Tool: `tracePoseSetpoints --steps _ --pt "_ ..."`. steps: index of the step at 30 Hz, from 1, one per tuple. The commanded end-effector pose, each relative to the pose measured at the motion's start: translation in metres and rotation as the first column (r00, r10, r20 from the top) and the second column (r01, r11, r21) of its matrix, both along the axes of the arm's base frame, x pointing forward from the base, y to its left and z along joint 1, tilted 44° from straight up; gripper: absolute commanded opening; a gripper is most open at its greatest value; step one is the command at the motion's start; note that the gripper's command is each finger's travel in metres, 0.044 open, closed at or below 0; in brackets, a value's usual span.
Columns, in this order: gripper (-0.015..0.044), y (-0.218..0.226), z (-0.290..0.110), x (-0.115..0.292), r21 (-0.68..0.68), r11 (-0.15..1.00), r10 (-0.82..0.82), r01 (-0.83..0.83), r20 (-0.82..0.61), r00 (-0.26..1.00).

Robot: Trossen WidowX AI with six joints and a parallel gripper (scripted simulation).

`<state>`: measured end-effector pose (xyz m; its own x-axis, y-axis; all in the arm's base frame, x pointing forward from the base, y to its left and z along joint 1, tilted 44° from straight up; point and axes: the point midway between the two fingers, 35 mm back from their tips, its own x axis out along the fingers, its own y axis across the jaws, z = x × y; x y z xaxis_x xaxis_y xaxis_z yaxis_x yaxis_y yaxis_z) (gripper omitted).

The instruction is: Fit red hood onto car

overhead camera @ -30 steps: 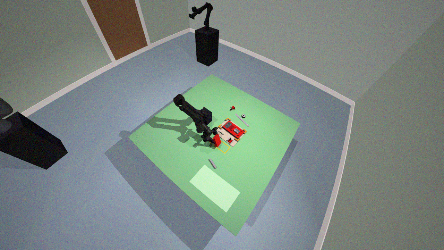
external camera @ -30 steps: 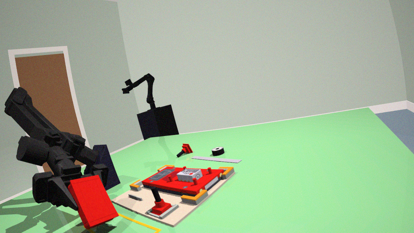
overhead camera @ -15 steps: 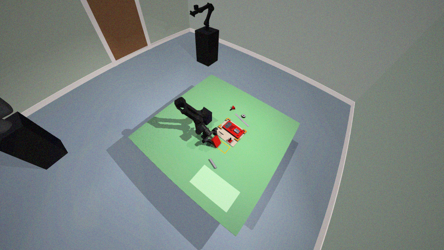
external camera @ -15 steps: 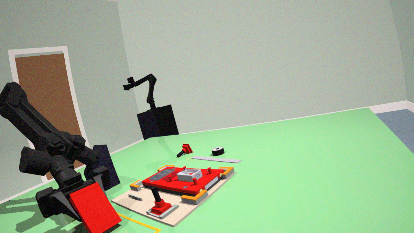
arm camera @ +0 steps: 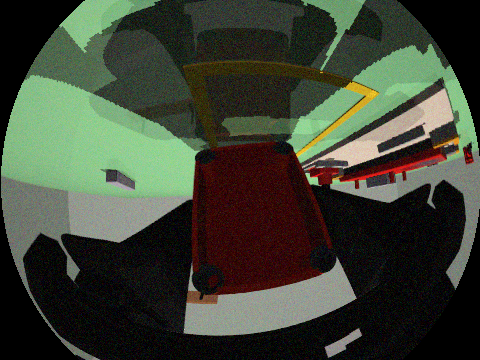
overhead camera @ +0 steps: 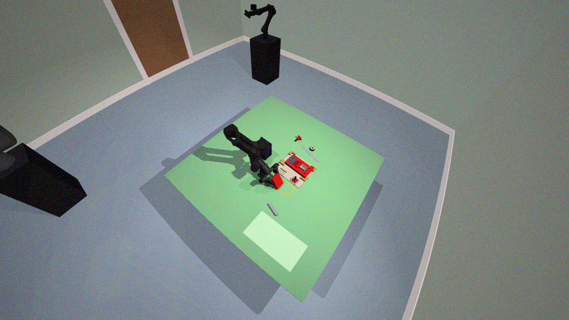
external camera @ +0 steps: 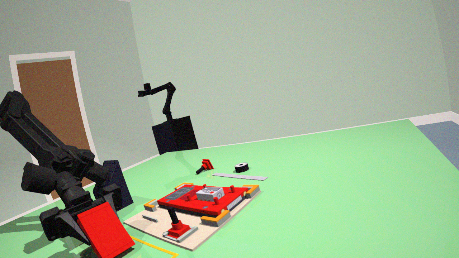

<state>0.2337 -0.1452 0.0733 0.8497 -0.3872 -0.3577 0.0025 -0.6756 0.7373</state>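
My gripper is shut on the red hood. It holds the hood steeply tilted, flat roof facing outward, with the lower edge close to the green table. The hood is at the near left of the jig board, over a yellow outlined square. The red chassis sits in the jig with the grey engine block on it. Short red pegs stand around the engine. The hood is well apart from the chassis.
A red toggle clamp stands on the board's near end. Beyond the jig lie a red-handled tool, a black ring and a grey strip. A small grey bar and a pale rectangle lie nearer.
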Motion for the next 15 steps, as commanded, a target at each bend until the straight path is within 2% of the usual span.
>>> tracePoseSetpoints --steps 1,4,15 --pt "0.0367 0.000 0.000 0.000 0.001 1.000 0.001 -0.001 0.000 1.000" --pt "0.0440 0.000 0.000 0.000 0.001 1.000 0.001 -0.001 0.000 1.000" --pt "0.0440 0.004 0.026 -0.010 0.013 1.000 0.005 -0.005 -0.008 1.000"
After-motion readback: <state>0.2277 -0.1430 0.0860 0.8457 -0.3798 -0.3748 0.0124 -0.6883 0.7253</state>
